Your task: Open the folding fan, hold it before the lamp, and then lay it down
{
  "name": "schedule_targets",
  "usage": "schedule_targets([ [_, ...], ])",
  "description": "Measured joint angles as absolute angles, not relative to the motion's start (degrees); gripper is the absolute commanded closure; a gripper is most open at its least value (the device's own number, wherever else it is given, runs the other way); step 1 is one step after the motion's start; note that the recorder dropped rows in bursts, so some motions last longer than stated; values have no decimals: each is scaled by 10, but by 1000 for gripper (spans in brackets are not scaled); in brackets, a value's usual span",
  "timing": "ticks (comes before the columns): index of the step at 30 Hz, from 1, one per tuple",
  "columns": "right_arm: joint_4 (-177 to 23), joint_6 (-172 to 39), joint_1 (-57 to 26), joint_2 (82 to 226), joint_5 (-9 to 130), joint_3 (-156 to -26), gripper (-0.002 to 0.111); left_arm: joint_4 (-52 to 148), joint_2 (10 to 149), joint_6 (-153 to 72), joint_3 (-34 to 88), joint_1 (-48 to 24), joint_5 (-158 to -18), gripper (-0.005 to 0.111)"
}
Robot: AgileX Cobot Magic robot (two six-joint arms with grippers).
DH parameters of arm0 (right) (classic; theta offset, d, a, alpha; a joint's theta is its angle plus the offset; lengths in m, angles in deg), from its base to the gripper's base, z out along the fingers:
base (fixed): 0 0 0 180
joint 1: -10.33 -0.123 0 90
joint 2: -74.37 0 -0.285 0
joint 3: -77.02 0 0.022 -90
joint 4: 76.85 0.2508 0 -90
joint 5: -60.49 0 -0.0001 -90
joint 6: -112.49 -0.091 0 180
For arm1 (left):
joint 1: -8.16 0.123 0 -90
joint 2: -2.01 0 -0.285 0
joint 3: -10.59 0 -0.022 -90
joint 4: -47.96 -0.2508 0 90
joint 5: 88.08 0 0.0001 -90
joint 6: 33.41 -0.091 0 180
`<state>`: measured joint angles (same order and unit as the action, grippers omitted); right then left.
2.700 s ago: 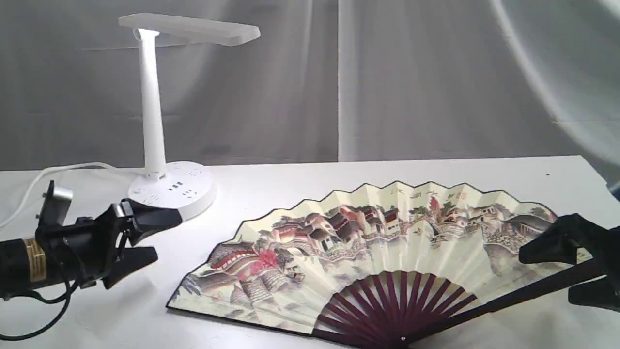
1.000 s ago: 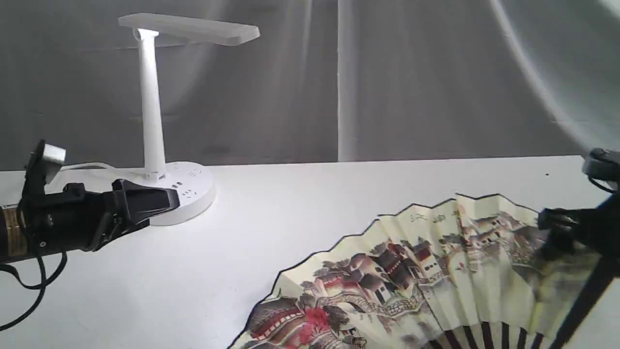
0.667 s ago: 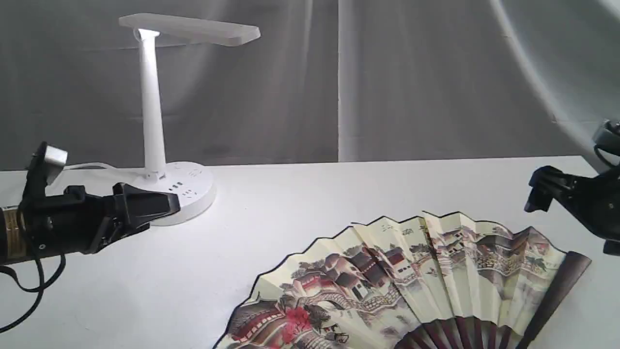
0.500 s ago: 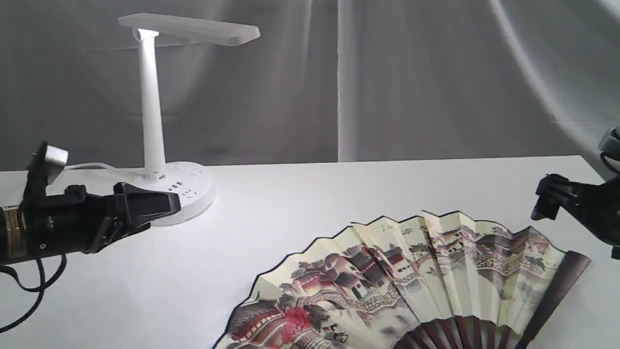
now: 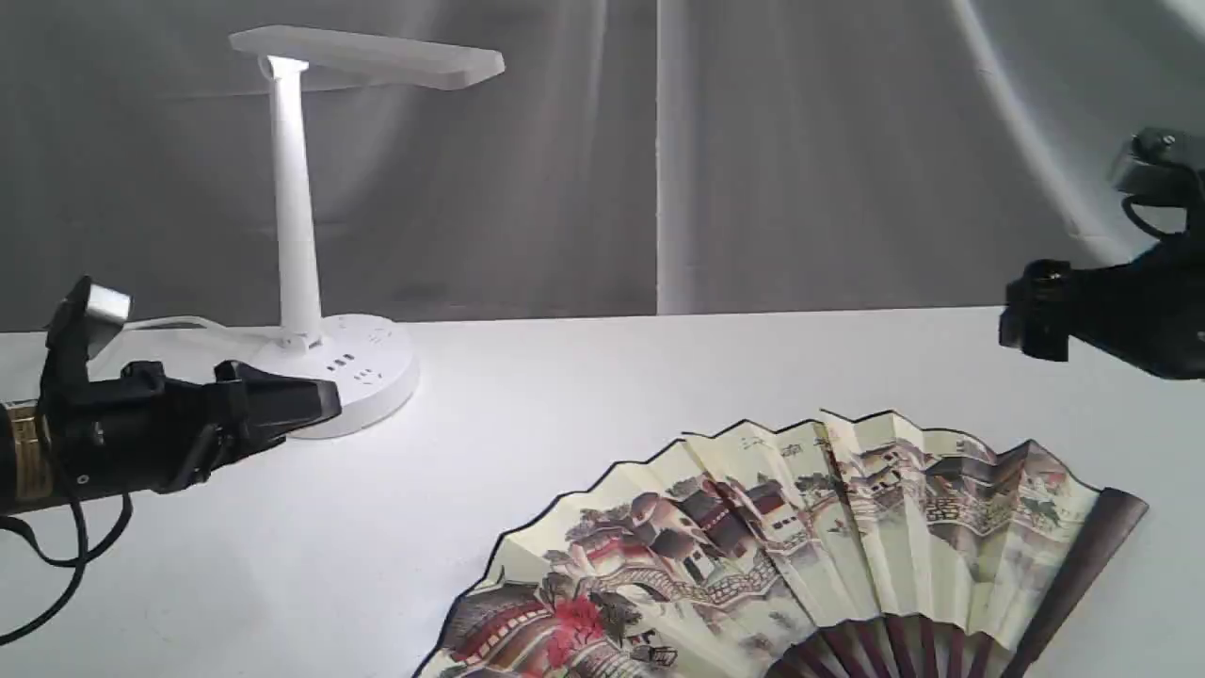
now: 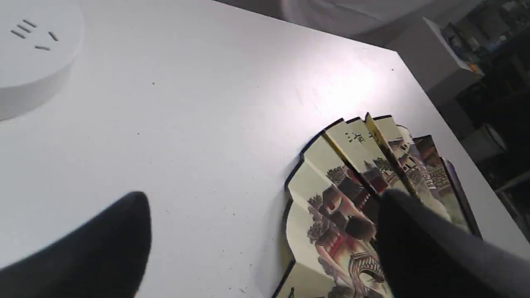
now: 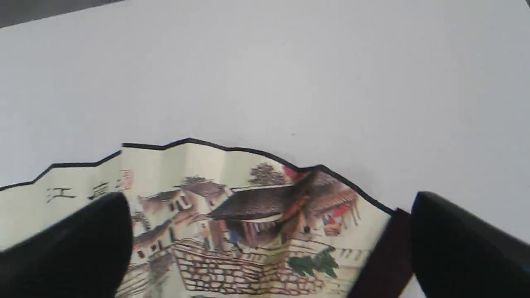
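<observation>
The folding fan (image 5: 781, 556) lies spread open and flat on the white table (image 5: 659, 377) at the front right, its dark ribs running off the lower edge of the exterior view. No gripper touches it. My right gripper (image 5: 1031, 320) hovers above and behind the fan's right end, open and empty; the right wrist view shows its fingers wide apart over the fan (image 7: 248, 215). The white lamp (image 5: 297, 207) stands at the back left. My left gripper (image 5: 315, 403) is open and empty just in front of the lamp's round base (image 6: 29, 54), well left of the fan (image 6: 352, 194).
A white cord (image 5: 169, 325) trails left from the lamp's base. A grey curtain (image 5: 753, 151) hangs behind the table's rear edge. Past the table's far corner the left wrist view shows a pale box (image 6: 447, 62) and dark clutter.
The fan dropped out of my right gripper's hold and came to rest flat, nearer the front right. The right gripper then rose up and away. The left arm rose a little.
</observation>
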<state>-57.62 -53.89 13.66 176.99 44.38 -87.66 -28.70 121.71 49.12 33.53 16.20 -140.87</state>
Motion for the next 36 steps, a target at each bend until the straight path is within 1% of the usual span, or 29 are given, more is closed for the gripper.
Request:
schedule_targets([
  [4, -576, -518, 105, 1731, 444, -877, 44, -287, 1217, 490, 335, 162, -1409, 63],
  [9, -576, -512, 81, 1686, 429, -877, 61, -288, 1217, 489, 335, 162, -1409, 77],
  [16, -604, -511, 77, 1651, 362, -877, 83, -294, 1216, 478, 335, 162, -1404, 80],
  [17, -608, -511, 77, 1651, 351, -877, 87, -303, 1211, 478, 335, 162, -1393, 83],
  [18, -609, -511, 77, 1651, 338, -877, 91, -316, 1201, 477, 335, 162, -1375, 89],
  [21, -612, -510, 77, 1650, 316, -872, 102, -373, 1161, 496, 336, 149, -1283, 101],
  [23, -613, -510, 77, 1648, 318, -862, 108, -425, 1121, 533, 336, 132, -1216, 103],
  [27, -619, -510, 77, 1649, 354, -822, 108, -503, 1045, 619, 342, 88, -1126, 103],
  [36, -638, -510, 77, 1648, 429, -735, 108, -522, 898, 673, 421, 1, -956, 103],
])
